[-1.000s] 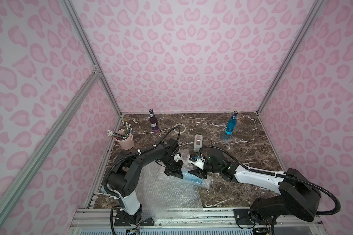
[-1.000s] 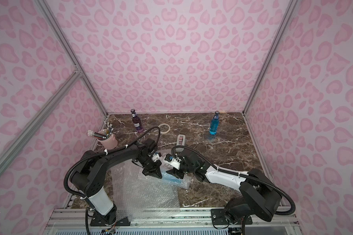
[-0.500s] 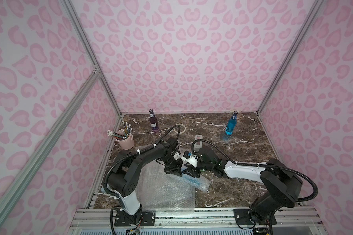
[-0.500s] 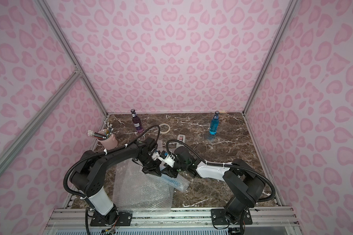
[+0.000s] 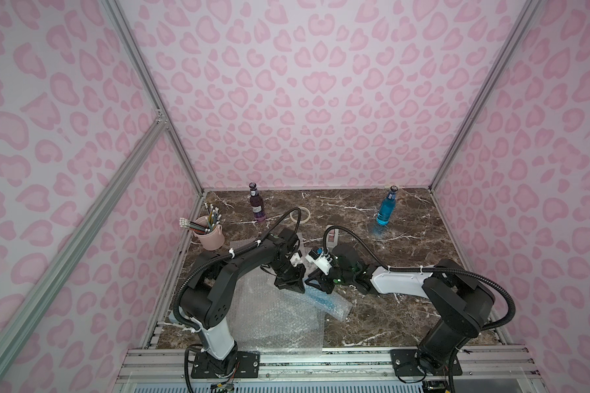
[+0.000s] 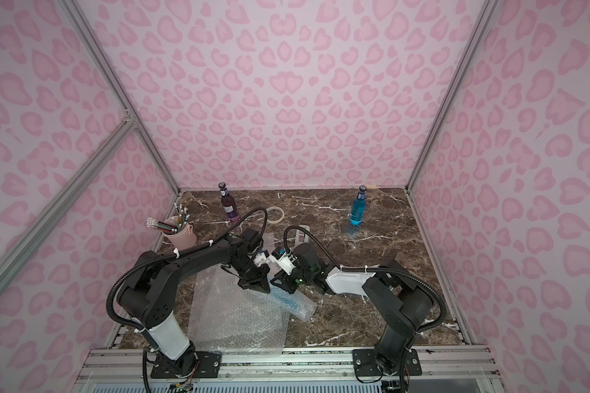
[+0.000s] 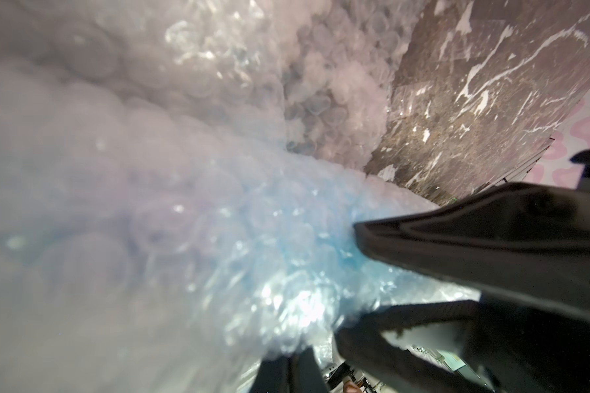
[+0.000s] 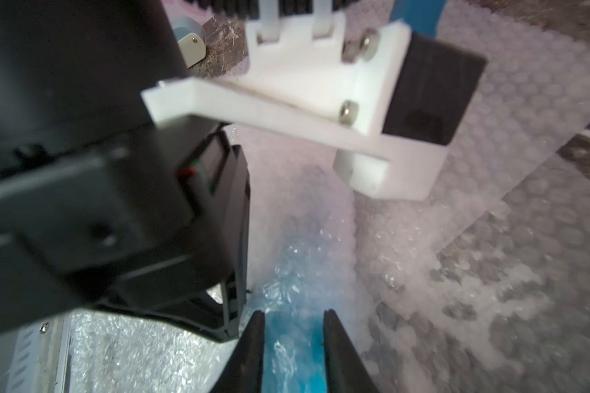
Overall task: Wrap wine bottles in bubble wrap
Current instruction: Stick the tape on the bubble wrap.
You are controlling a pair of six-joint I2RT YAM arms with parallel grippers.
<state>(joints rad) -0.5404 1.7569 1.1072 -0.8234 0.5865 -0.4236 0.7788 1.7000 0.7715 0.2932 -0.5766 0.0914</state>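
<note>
Lying at the near middle of the desk point(image 5: 406, 272), the blue bottle point(image 5: 322, 299) is swathed in bubble wrap point(image 5: 280, 323). My right hand point(image 8: 292, 326) straddles it, fingers point(image 8: 252, 347) against the plastic; a firm clamp I cannot confirm. My left hand point(image 5: 293, 287), clenched, crowds in just left. A purple bottle point(image 5: 258, 204), second blue bottle point(image 5: 386, 211) and tape roll point(image 5: 300, 215) stand far back, a pencil cup point(image 5: 210, 233) at left. Wrap blurs my left wrist view.

Pink spotted walls point(image 5: 304, 85); dark veined marble tabletop point(image 5: 406, 238).
</note>
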